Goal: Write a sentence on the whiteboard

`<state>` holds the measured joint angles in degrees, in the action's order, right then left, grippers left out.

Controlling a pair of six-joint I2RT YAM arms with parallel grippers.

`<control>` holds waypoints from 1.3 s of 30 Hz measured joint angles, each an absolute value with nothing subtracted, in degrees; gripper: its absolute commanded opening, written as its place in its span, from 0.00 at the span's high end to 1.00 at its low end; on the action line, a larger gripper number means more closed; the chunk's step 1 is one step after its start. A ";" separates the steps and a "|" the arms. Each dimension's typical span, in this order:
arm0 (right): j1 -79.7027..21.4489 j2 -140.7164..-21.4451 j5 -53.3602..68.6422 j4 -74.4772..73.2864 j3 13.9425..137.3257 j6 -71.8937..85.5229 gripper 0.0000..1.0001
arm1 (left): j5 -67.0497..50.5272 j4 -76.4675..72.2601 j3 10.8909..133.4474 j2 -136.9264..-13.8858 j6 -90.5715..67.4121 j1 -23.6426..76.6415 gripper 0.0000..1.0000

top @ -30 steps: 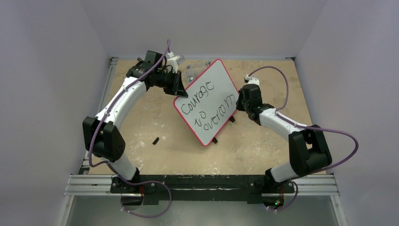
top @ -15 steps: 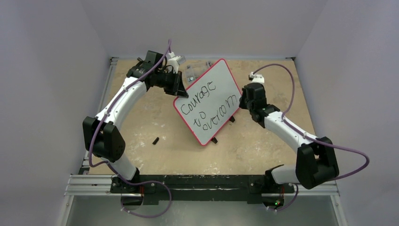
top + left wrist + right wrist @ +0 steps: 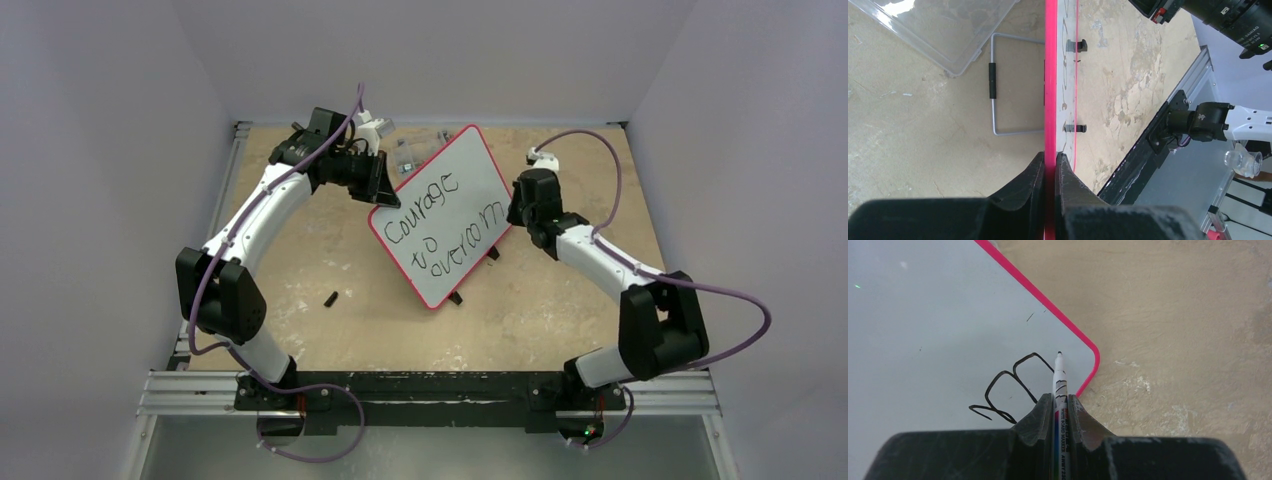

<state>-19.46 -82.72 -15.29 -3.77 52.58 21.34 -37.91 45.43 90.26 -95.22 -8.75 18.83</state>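
Observation:
The whiteboard [image 3: 443,215], white with a red-pink frame, stands tilted mid-table and reads "Courage to overcom" in black. My left gripper [image 3: 378,190] is shut on its left frame edge; the left wrist view shows the pink frame [image 3: 1050,75] edge-on between the jaws. My right gripper [image 3: 517,212] is at the board's right edge, shut on a white board marker [image 3: 1060,385]. The marker's black tip sits by the last letter "m" [image 3: 1008,385], near the board's rounded corner [image 3: 1093,357]. Whether the tip touches the board is unclear.
A small black marker cap [image 3: 330,298] lies on the table left of the board. A clear plastic box [image 3: 415,150] sits behind the board, also in the left wrist view [image 3: 943,30]. The board's black feet [image 3: 457,297] rest on the table. A wire stand [image 3: 998,85] lies behind it.
My right arm swung out to the right and came back; the gripper with the marker stays at the board's right edge. The writing looks unchanged. The left arm has not moved.

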 measured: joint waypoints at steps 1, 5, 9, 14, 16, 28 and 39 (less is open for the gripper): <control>-19.46 -83.11 -15.25 -3.75 52.60 21.37 1.00 | -37.91 45.43 90.26 -95.22 -8.75 18.83 1.00; -19.46 -84.20 -14.04 -3.14 52.64 21.37 1.00 | -37.91 45.43 90.26 -95.24 -8.75 18.83 1.00; -19.42 -85.17 -13.87 -2.59 52.82 21.37 1.00 | -37.87 45.43 90.26 -95.24 -8.78 18.83 1.00; -18.70 -86.30 -13.96 -2.46 53.58 21.37 1.00 | -37.85 45.45 90.26 -95.22 -8.78 18.83 1.00; -18.35 -86.91 -13.98 -2.37 53.95 21.34 1.00 | -37.82 45.45 90.26 -95.22 -8.78 18.81 1.00; -17.85 -88.64 -13.78 -1.80 55.70 21.32 1.00 | -37.67 45.50 90.26 -95.22 -8.82 18.81 1.00; -17.56 -88.44 -12.34 -1.21 55.68 21.34 1.00 | -37.60 45.54 90.26 -95.24 -8.84 18.81 1.00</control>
<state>-17.56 -88.44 -12.34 -1.21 55.68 21.34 -37.60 45.54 90.26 -95.24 -8.84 18.81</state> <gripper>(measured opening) 0.088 0.058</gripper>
